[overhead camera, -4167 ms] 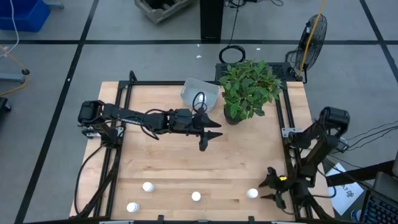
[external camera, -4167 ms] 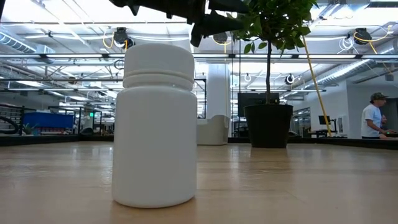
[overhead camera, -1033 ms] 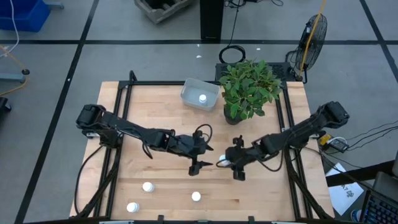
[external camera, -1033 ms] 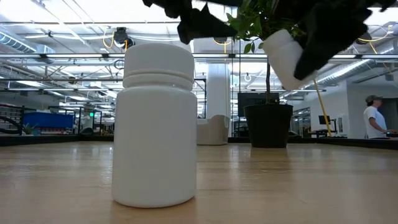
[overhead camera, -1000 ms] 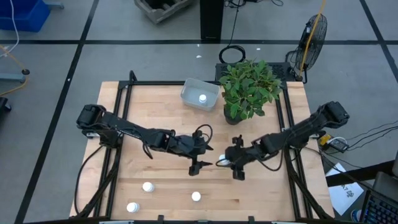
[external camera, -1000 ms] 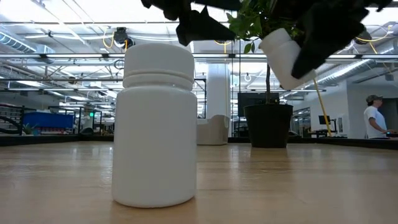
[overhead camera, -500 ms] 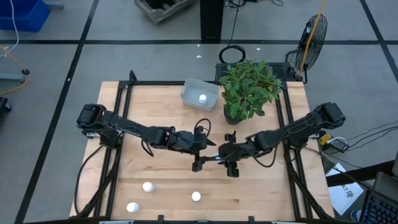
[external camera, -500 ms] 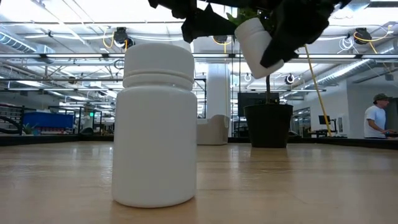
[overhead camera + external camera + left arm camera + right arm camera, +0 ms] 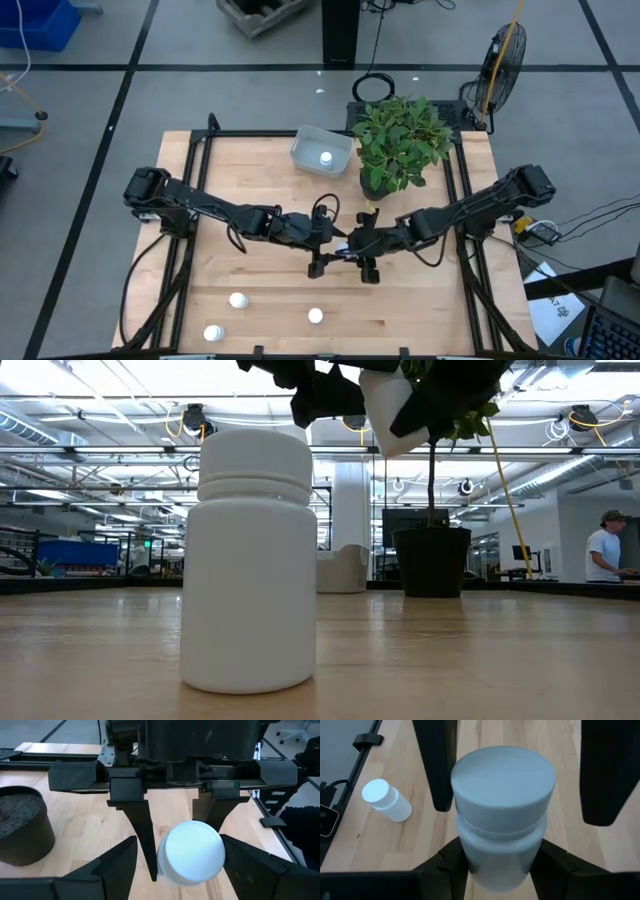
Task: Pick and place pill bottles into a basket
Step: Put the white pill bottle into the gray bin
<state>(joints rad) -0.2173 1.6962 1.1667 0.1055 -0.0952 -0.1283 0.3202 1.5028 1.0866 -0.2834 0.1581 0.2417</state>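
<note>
Both arms have closed in on each other over mid-table since the frames a second back, and the small white cylindrical plastic pill bottle now hangs between them, clamped round its body by the right gripper with its flat round cap pointed into the spread, empty fingers of the left gripper, which flank the cap without visibly touching it. I read this as a handover under way. One matching bottle already sits inside the shallow pale translucent rectangular basket with rounded corners, well beyond the grippers on the far side, beside the leafy green potted plant. Three more bottles are left on the light wooden table nearer the front edge than the grippers: two to the left gripper's side and one just below the meeting point; so roughly one of five is placed. Bottles look smooth, rigid and matte, with a stepped neck under each cap; the tabletop shows fine pale grain
</note>
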